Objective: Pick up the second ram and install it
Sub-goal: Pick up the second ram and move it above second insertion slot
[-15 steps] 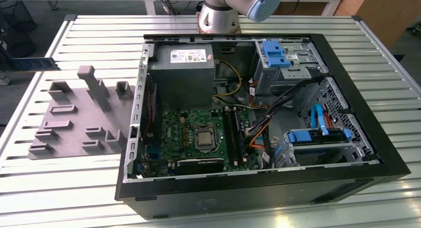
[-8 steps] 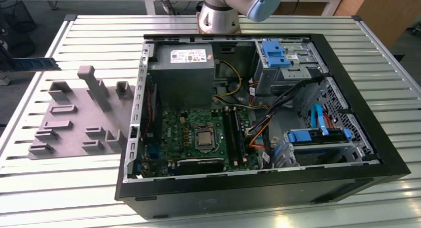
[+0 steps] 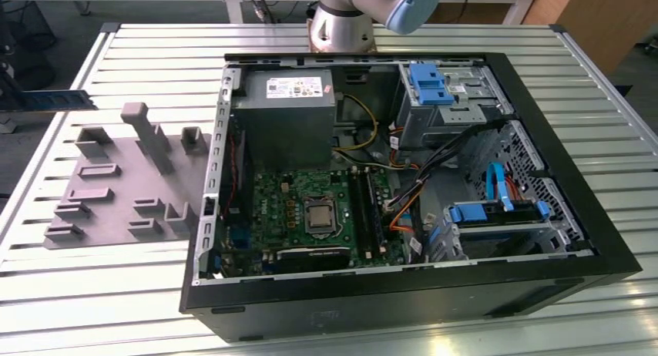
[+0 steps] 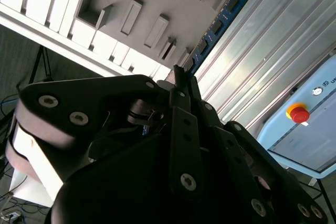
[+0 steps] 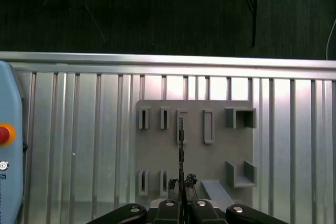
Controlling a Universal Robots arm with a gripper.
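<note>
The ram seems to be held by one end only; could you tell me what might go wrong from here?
1. The gripper pinches the second ram at one end, most of it sticking out, so it could tilt or slip.
2. In the exterior view, loose cables lie beside the motherboard, and the case wall stands between it and the fixture; the stick might snag on either.

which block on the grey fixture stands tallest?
The narrow post near the middle of the grey fixture, standing between two shorter blocks. It rises well above every other block, all of which are low and squat.
</note>
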